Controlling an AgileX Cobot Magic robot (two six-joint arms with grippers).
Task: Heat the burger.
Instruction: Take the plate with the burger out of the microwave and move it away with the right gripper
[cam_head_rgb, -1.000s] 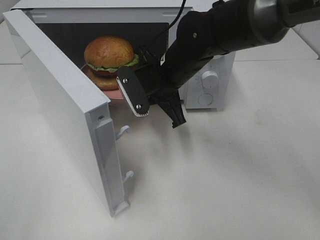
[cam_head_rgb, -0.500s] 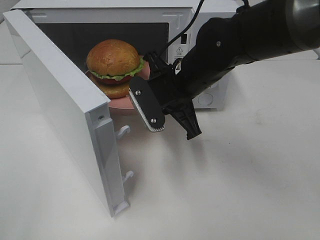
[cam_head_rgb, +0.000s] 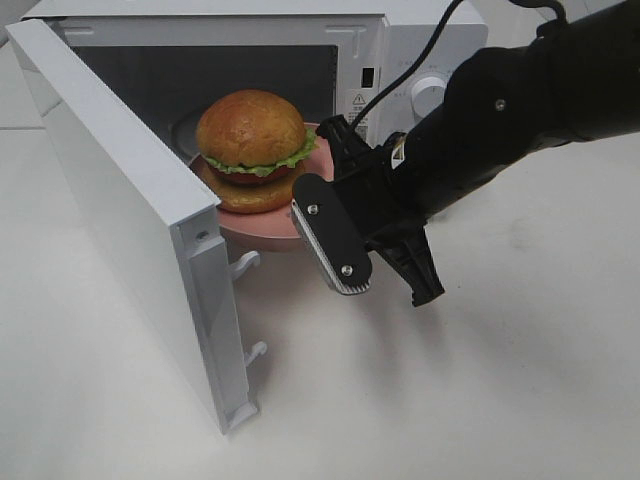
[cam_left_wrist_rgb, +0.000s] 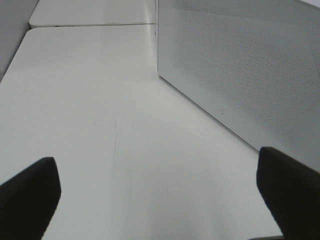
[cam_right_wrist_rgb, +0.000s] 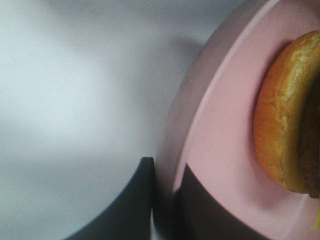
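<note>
The burger (cam_head_rgb: 251, 135), with golden-brown bun halves and green lettuce, sits on a pink round plate (cam_head_rgb: 262, 223) at the mouth of the open white microwave (cam_head_rgb: 400, 35). My right gripper (cam_head_rgb: 322, 192) is shut on the plate's right rim. In the right wrist view its dark fingers pinch the plate's rim (cam_right_wrist_rgb: 200, 125), with the gripper (cam_right_wrist_rgb: 162, 177) clamped there and the burger's bottom bun (cam_right_wrist_rgb: 282, 125) beside it. My left gripper (cam_left_wrist_rgb: 160, 189) is open and empty above the table and does not show in the exterior view.
The microwave door (cam_head_rgb: 110, 190) swings out to the left, with two latch hooks (cam_head_rgb: 245, 265) on its edge. A round knob (cam_head_rgb: 431, 90) is on the microwave's right panel. A perforated white panel (cam_left_wrist_rgb: 240, 70) stands next to the left gripper. The white table (cam_head_rgb: 480, 400) lies in front.
My right gripper has moved right and toward the front with the plate. The burger has come from deep inside the microwave to its opening.
</note>
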